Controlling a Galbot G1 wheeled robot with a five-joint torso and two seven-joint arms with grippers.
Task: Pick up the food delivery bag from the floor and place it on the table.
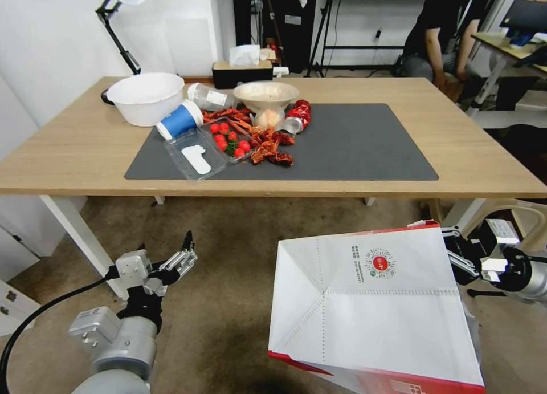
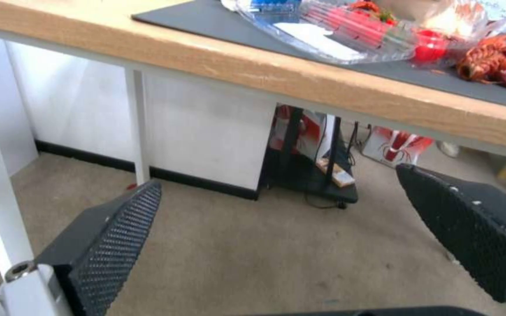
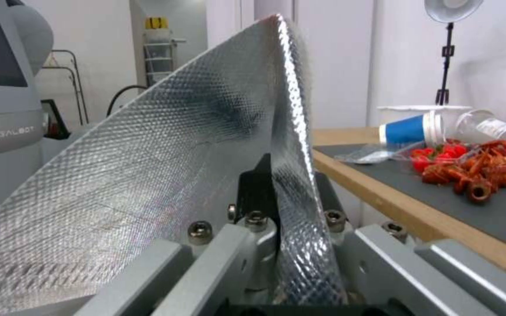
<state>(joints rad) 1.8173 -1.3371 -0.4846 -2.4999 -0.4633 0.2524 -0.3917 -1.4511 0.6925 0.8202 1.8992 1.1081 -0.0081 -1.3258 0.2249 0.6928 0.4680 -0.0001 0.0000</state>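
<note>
Hanging tilted in front of the worktop (image 1: pixel 85 149), below its near edge, the food delivery bag (image 1: pixel 370 303) is off the floor (image 1: pixel 228 268), white side panel turned up toward the head camera, red trim along its lower edge. Right gripper (image 1: pixel 456 257) sits at the bag's far right rim, fingers clenched on the bag wall; the right wrist view has the silver foil lining (image 3: pixel 165 175) pinched between them, rising as a creased sheet. Left gripper (image 1: pixel 182 254) hovers left of the bag, well apart from it, in front of the worktop's near edge and just beside its white leg (image 1: pixel 74 234), fingers (image 2: pixel 112 245) spread wide and holding nothing; the left wrist view looks under the worktop edge to the floor.

On the worktop, a dark grey mat (image 1: pixel 353 149) covers the middle. Clutter sits on the mat's left part: a clear plastic tray (image 1: pixel 194 154) at the near edge, cherry tomatoes (image 1: pixel 228 137), red crayfish (image 1: pixel 268 146), a blue paper cup (image 1: pixel 179 120) on its side, a beige bowl (image 1: pixel 266 94). A white bowl (image 1: pixel 146 97) stands just left of the mat. A tissue box (image 1: pixel 242 69) is at the worktop's far edge.
</note>
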